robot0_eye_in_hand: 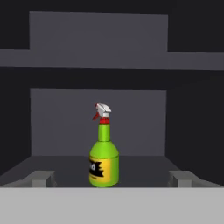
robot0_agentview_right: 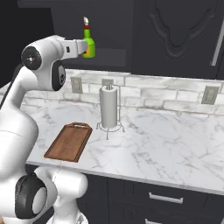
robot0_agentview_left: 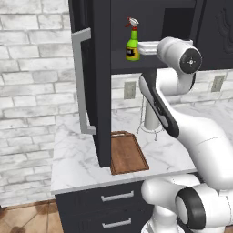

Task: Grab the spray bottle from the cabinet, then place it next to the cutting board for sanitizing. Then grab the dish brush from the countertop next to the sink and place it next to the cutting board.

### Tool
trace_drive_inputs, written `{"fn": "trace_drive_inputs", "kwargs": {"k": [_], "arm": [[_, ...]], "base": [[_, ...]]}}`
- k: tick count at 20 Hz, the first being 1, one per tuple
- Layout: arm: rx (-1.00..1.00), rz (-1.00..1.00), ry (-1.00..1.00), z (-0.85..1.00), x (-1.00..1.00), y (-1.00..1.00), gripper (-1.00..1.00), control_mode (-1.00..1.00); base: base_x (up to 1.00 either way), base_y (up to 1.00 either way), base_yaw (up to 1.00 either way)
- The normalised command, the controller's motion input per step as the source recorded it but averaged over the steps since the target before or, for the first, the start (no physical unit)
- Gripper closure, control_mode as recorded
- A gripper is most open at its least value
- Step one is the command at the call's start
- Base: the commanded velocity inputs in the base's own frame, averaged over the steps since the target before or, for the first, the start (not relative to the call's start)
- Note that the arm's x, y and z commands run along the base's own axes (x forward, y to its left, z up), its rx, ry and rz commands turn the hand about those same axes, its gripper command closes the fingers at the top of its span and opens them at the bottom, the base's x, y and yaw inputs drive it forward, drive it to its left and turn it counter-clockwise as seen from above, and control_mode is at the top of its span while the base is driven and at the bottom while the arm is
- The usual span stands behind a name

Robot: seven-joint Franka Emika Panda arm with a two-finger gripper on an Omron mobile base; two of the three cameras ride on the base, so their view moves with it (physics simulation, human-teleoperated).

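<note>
Pincer spread wide, spray bottle upright ahead of its fingers on the cabinet shelf: push in level, grip the body.

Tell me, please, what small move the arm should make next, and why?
Probably a short advance straight into the cabinet. In the hand view the spray bottle stands upright and centred ahead of the open tool, its fingertips wide on either side and short of the bottle. Easing forward should bring the bottle's body between them before closing.
</note>
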Motion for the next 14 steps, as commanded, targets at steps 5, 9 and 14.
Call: {"fn": "trace_drive_inputs", "kwargs": {"k": [5,9,14], "arm": [[0.00,0.00,0.03,0.00,0.35,0.00,-1.00,-1.00],[0.00,0.00,0.04,0.00,0.40,0.00,-1.00,-1.00],[0.00,0.00,0.01,0.00,0.38,0.00,-1.00,-1.00]], "base": [[0.00,0.00,0.00],[0.00,0.00,0.00],[0.00,0.00,0.00]]}}
